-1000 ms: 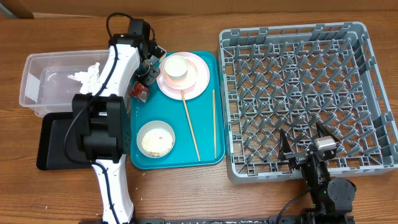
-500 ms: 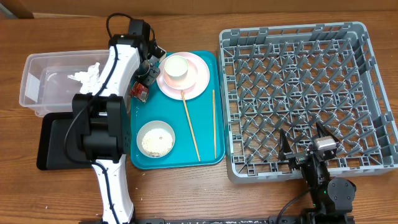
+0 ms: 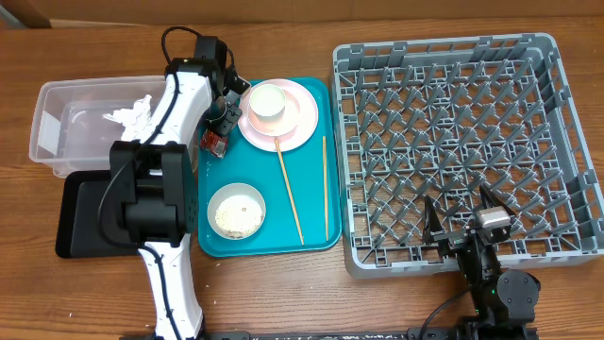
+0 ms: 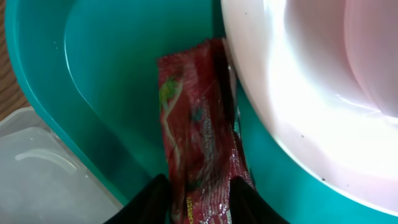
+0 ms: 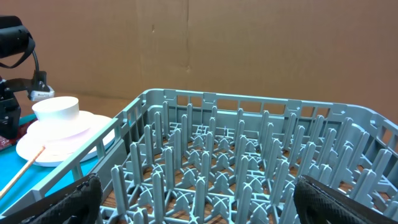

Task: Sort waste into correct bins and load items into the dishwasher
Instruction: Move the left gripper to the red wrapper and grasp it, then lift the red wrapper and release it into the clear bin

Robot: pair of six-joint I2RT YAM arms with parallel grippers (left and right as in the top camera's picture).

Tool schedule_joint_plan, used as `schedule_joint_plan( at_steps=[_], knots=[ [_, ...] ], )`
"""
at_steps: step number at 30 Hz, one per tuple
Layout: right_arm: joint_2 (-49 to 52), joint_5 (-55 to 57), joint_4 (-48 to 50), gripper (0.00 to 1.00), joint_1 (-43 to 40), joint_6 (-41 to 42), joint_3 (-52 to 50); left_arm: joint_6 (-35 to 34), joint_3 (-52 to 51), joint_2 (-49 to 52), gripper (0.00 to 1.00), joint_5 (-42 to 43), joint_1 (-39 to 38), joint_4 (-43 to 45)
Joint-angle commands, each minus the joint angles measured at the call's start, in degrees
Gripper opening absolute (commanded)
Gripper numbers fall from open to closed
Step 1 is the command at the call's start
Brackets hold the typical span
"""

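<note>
My left gripper (image 3: 216, 132) is closing on the small red sauce packet (image 3: 211, 144), which hangs over the left edge of the teal tray; the left wrist view shows the packet (image 4: 199, 140) between the fingers, beside the pink plate (image 4: 298, 81). The pink plate (image 3: 293, 121) carries the whitish cup (image 3: 268, 102). A bowl (image 3: 236, 210) holds white rice. Two chopsticks (image 3: 289, 194) (image 3: 325, 187) lie on the tray. The clear tub (image 3: 57, 123) holds the crumpled napkin (image 3: 132, 113); the black tray (image 3: 80, 212) sits in front of it. My right gripper (image 3: 464, 215) is open over the grey dish rack (image 3: 453, 142).
The teal serving tray (image 3: 311, 236) sits between the bins and the rack. The left arm's base (image 3: 217, 335) stands beside the tray's left edge. In the right wrist view the rack's upright pegs (image 5: 249, 162) fill the foreground, with a cardboard wall behind.
My left gripper has shifted slightly and is closing around the red packet. The right arm has not moved.
</note>
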Motion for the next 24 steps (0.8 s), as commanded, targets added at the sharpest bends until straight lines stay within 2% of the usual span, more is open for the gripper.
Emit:
schedule_joint_plan(
  at_steps=[1,16,22,24],
  knots=[
    [-0.20,-0.09,0.26,1.00,0.00,0.22,-0.59,-1.42,-0.50,0.68,0.33,2.93,0.24,-0.02],
    [-0.20,-0.09,0.26,1.00,0.00,0.24,-0.59,-3.52,-0.50,0.68,0.22,5.70,0.24,-1.68],
    [-0.20,-0.09,0.26,1.00,0.00,0.22,-0.59,-3.85,-0.50,0.66,0.10,5.97,0.24,-2.23],
    [-0.20,-0.09,0.26,1.00,0.00,0.24,-0.59,-6.27,-0.50,0.63,0.07,3.89,0.24,-2.40]
  ],
)
